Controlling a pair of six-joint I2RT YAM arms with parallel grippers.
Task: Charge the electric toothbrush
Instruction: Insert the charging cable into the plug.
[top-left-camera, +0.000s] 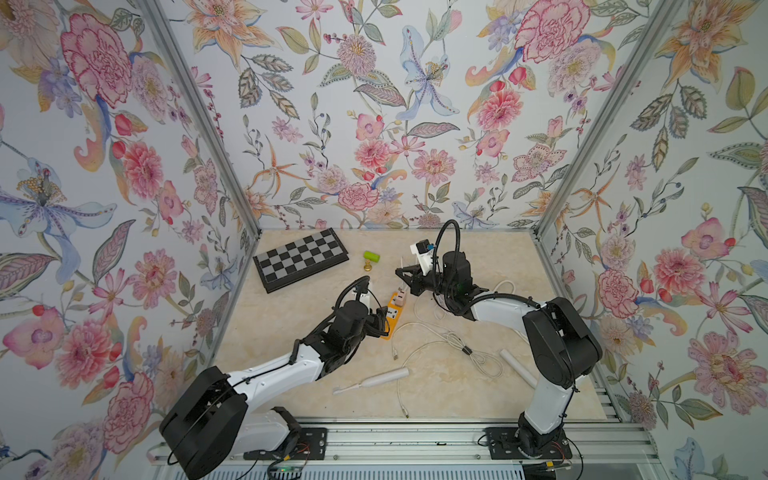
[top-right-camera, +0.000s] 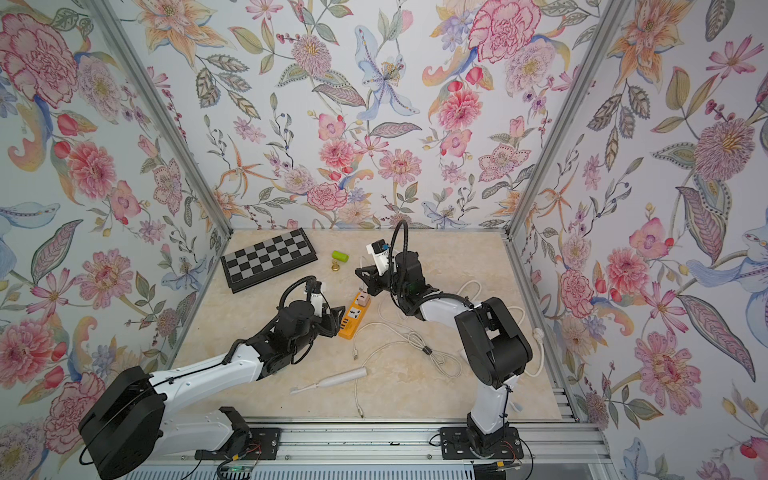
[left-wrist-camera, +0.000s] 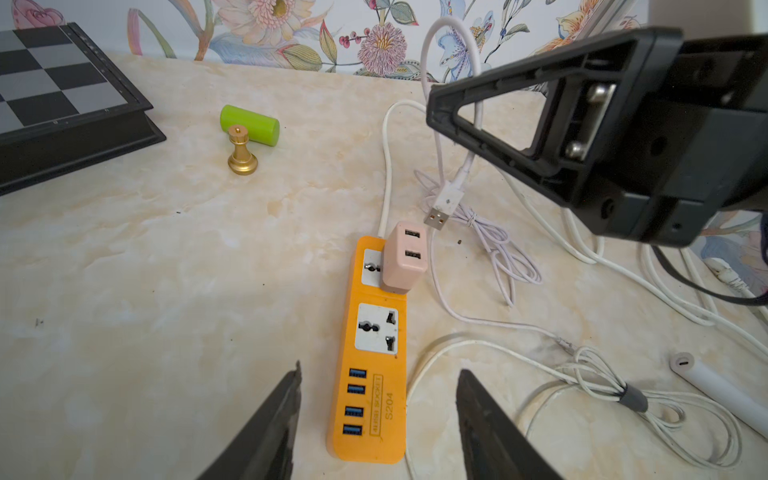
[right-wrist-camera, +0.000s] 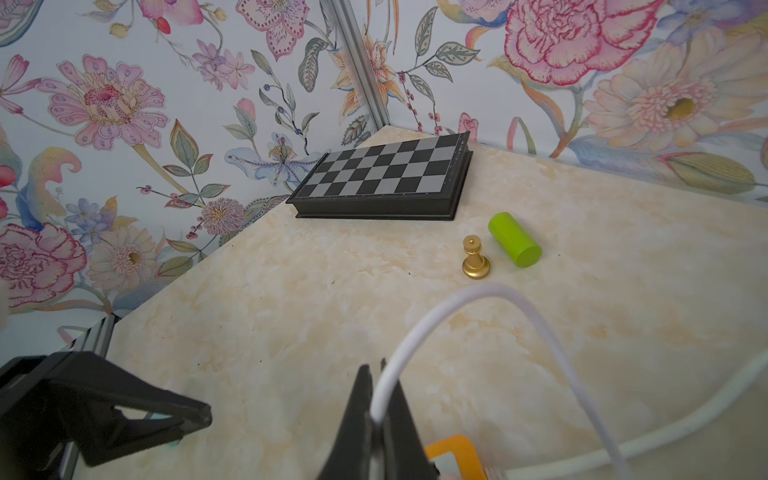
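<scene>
Finds the right tool (right-wrist-camera: 374, 372) pinched shut on a white charging cable (right-wrist-camera: 490, 293), gripping it a little behind the USB plug (left-wrist-camera: 439, 211). Leaves that plug dangling metal end down, just beside the two ports of the pink adapter (left-wrist-camera: 405, 259) and not inserted. Shows the adapter seated in the far socket of the orange power strip (left-wrist-camera: 395, 415), which lies flat on the marbled surface (top-left-camera: 291, 332).

Places the left tool (left-wrist-camera: 379, 370) well above the strip's near end, jaws partly apart on either side of the blue USB ports, holding nothing. Keeps both fingers clear of the orange casing.

Puts the electric toothbrush (top-left-camera: 374, 380) on its side near the front edge of the surface in both top views, well apart from both tools, brush head toward the left arm's side. Lays loose coils of white cord (top-left-camera: 457, 345) between the toothbrush and the right arm, and a plain white cylinder (top-left-camera: 517, 368) beside that arm.

Sets a folded chessboard (top-left-camera: 301, 257), a lime-green cylinder (top-left-camera: 371, 256) and a gold chess piece (top-left-camera: 368, 266) at the back of the surface, the piece upright and just beside the green cylinder.
</scene>
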